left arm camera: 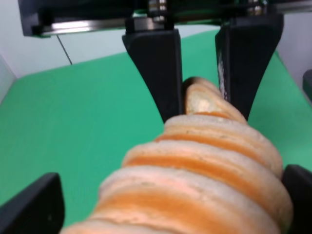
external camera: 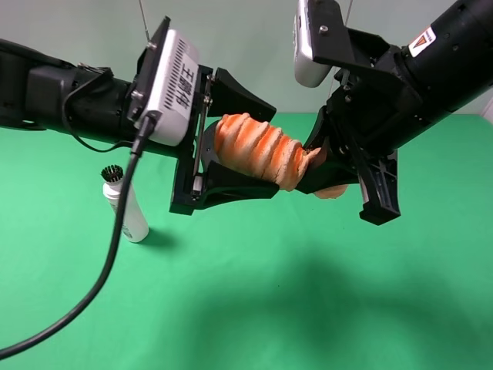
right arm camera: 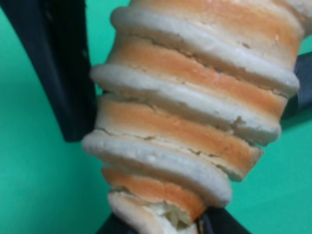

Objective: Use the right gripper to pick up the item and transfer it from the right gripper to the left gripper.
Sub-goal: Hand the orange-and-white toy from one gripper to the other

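Observation:
The item, an orange and cream striped spiral roll, hangs level in the air between both arms. My right gripper is shut on its narrow right end, which is squeezed and bent. My left gripper has its jaws above and below the roll's thick left end. In the left wrist view the roll fills the space between the jaws, and a strip of green shows beside one finger. The right wrist view shows the roll close up, with the left gripper's fingers on either side.
A white brush-capped bottle stands on the green table below the left arm. A thick black cable hangs from the left arm down to the front left. A pale wall stands behind the table.

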Controlling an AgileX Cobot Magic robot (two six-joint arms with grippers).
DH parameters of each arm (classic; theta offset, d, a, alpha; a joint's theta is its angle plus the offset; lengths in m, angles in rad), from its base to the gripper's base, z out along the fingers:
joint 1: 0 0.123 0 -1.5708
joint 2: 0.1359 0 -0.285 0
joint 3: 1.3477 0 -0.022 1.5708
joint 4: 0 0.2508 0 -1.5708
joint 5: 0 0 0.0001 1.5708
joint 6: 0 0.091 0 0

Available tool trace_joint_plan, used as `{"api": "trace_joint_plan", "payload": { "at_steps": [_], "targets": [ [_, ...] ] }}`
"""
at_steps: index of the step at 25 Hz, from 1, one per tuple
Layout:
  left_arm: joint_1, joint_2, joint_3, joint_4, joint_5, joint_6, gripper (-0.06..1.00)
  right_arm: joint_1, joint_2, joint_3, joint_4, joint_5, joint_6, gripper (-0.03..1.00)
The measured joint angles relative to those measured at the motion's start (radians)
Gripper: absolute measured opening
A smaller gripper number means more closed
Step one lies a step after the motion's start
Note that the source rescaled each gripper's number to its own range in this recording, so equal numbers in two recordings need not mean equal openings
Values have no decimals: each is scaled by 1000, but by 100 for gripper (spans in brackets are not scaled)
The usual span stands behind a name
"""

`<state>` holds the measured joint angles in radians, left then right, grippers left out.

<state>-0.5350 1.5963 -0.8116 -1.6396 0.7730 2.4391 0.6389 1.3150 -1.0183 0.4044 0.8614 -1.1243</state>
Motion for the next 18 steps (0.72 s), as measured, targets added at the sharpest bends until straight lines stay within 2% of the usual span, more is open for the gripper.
{"api": "trace_joint_plan", "payload": {
  "at_steps": [5, 6, 18],
  "targets": [
    [-11, 0, 0, 3, -29, 0, 38, 0, 0, 0, -7, -13, 0, 0],
    [-12, 0, 0, 4, -30, 0, 33, 0, 0, 0, -10, -14, 0, 0],
    [-13, 0, 0, 8, -37, 21, 21, 0, 0, 0, -10, -12, 0, 0]
  ]
}}
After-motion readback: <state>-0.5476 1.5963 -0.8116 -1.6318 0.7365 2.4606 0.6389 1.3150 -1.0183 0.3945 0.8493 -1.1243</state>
